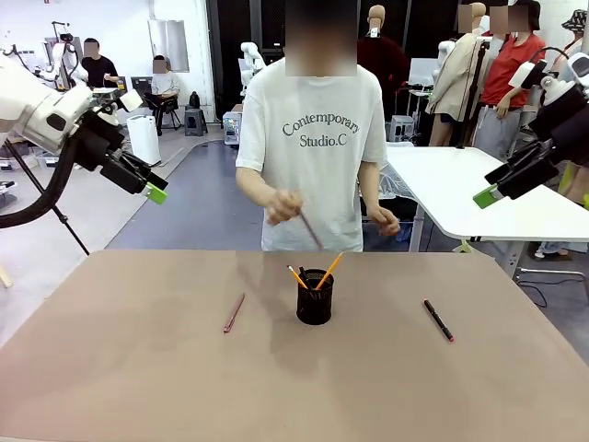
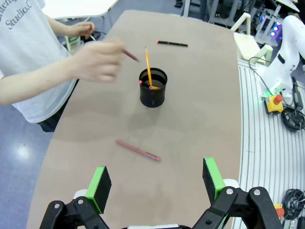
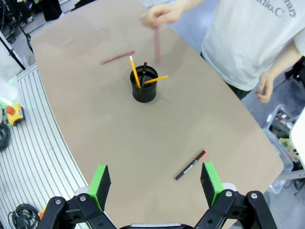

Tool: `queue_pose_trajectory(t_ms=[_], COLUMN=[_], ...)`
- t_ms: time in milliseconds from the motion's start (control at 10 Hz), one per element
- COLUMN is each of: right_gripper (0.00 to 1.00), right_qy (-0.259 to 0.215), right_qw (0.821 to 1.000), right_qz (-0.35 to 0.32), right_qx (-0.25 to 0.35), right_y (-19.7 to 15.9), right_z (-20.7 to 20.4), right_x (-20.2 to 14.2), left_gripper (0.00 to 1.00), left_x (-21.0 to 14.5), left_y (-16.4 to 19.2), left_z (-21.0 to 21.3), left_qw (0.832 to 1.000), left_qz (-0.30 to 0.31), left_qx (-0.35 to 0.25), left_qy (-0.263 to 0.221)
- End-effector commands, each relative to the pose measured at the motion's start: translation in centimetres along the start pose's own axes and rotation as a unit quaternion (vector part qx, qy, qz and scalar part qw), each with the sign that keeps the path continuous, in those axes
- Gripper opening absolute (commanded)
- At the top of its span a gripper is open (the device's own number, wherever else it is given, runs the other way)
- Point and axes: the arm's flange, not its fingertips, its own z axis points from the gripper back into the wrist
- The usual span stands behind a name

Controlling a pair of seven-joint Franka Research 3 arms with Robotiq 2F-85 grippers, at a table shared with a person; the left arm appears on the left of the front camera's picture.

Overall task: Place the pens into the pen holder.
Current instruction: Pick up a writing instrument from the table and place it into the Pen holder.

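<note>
While the left gripper (image 2: 156, 181) and right gripper (image 3: 155, 180) hang spread open and empty, a reddish pen (image 1: 234, 313) lies at nine o'clock of the pen holder (image 1: 315, 299) and a black pen (image 1: 438, 319) at three, both likely light, stiff, slippery, best pinched across mid-shaft

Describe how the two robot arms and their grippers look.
The left arm and the right arm have white rounded shells; a thick black cable loops below the left one. The left gripper and the right gripper are black, with bolted linkages and flat bright-green pads.
</note>
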Motion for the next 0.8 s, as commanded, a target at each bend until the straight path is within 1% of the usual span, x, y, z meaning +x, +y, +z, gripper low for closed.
queue_pose_trajectory(t_ms=[0,700], right_gripper=[1.00,1.00], right_qy=[-0.006,-0.006], right_qw=[1.000,1.000], right_qz=[-0.003,-0.003], right_qx=[0.004,0.004], right_y=[0.05,0.05], right_z=[0.04,0.04], right_x=[0.14,0.14], left_gripper=[1.00,1.00], left_x=[0.19,0.19], left_y=[0.11,0.11], left_z=[0.07,0.07], left_qw=[1.000,1.000], left_qz=[-0.002,-0.002], left_qx=[0.001,0.001], left_qy=[0.002,0.002])
